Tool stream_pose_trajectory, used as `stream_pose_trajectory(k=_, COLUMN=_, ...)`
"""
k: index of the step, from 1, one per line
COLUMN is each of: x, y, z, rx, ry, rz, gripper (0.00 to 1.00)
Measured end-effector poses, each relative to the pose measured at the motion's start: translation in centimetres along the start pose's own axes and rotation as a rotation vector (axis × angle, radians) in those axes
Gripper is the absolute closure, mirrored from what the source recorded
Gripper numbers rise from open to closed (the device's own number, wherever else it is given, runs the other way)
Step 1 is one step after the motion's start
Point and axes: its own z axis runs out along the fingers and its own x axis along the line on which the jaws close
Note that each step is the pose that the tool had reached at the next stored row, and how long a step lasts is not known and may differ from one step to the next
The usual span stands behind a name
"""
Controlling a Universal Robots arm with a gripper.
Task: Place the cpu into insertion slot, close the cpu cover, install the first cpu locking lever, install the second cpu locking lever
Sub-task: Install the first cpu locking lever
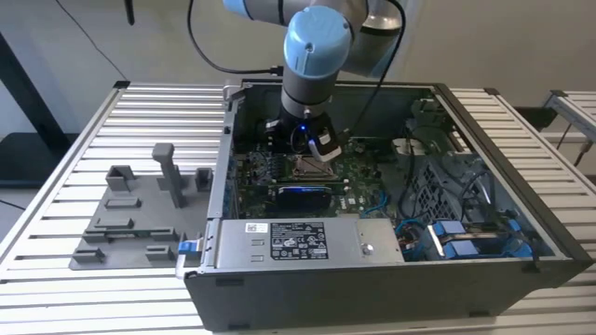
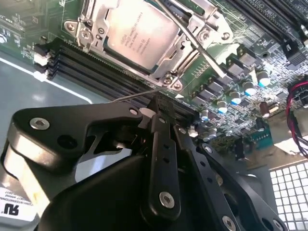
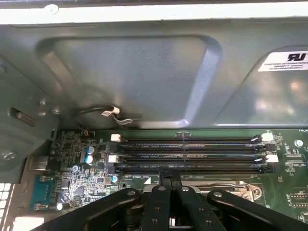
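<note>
Mid-frame in the exterior view, the black gripper (image 2: 156,102), fingers shut, noses the thin steel lever (image 2: 127,96), seemingly to latch the covered grey square cpu (image 2: 137,36).

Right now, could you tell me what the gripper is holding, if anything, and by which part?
It cannot be told: the shut gripper sits at the thin locking lever, but whether it pinches it or merely presses isn't visible.

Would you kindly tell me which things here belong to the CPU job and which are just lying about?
Job in hand:
- cpu, seated under the cover
- long lever
- thin lever, its end by the gripper

Lying about:
- memory slots
- power supply
- grey fixtures beside the case
- blue cables
</note>
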Motion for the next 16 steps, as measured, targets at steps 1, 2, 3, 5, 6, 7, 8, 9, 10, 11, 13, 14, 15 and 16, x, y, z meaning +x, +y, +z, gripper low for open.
stream_pose_trajectory(k=1, x=0.00, y=-0.02, z=0.05, rx=0.0000, ry=-0.0001, rz=0.000, gripper=0.89)
stream_pose_trajectory(k=2, x=0.00, y=-0.04, z=0.10, rx=0.0000, ry=-0.0001, rz=0.000, gripper=0.89)
stream_pose_trajectory(k=3, x=0.00, y=-0.05, z=0.14, rx=0.0000, ry=-0.0002, rz=0.000, gripper=0.89)
stream_pose_trajectory(k=5, x=-0.03, y=-0.07, z=0.23, rx=0.0001, ry=-0.0001, rz=0.000, gripper=0.89)
stream_pose_trajectory(k=6, x=-0.04, y=-0.07, z=0.26, rx=0.0003, ry=0.0000, rz=0.000, gripper=0.89)
stream_pose_trajectory(k=7, x=-0.08, y=-0.07, z=0.31, rx=0.0002, ry=-0.0001, rz=0.000, gripper=0.89)
stream_pose_trajectory(k=8, x=-0.12, y=-0.08, z=0.34, rx=0.0002, ry=-0.0001, rz=0.000, gripper=0.89)
stream_pose_trajectory(k=9, x=-0.19, y=-0.09, z=0.37, rx=0.0002, ry=-0.0001, rz=0.000, gripper=0.89)
stream_pose_trajectory(k=10, x=-0.26, y=-0.10, z=0.40, rx=0.0001, ry=-0.0001, rz=0.000, gripper=0.89)
stream_pose_trajectory(k=11, x=-0.34, y=-0.10, z=0.43, rx=0.0002, ry=0.0000, rz=0.000, gripper=0.89)
stream_pose_trajectory(k=13, x=-0.48, y=-0.10, z=0.48, rx=0.0001, ry=-0.0001, rz=0.000, gripper=0.89)
stream_pose_trajectory(k=14, x=-0.54, y=-0.09, z=0.50, rx=0.0001, ry=-0.0001, rz=0.000, gripper=0.89)
stream_pose_trajectory(k=15, x=-0.62, y=-0.09, z=0.53, rx=0.0000, ry=-0.0001, rz=0.000, gripper=0.89)
stream_pose_trajectory(k=16, x=-0.70, y=-0.09, z=0.55, rx=0.0000, ry=-0.0001, rz=0.000, gripper=0.89)
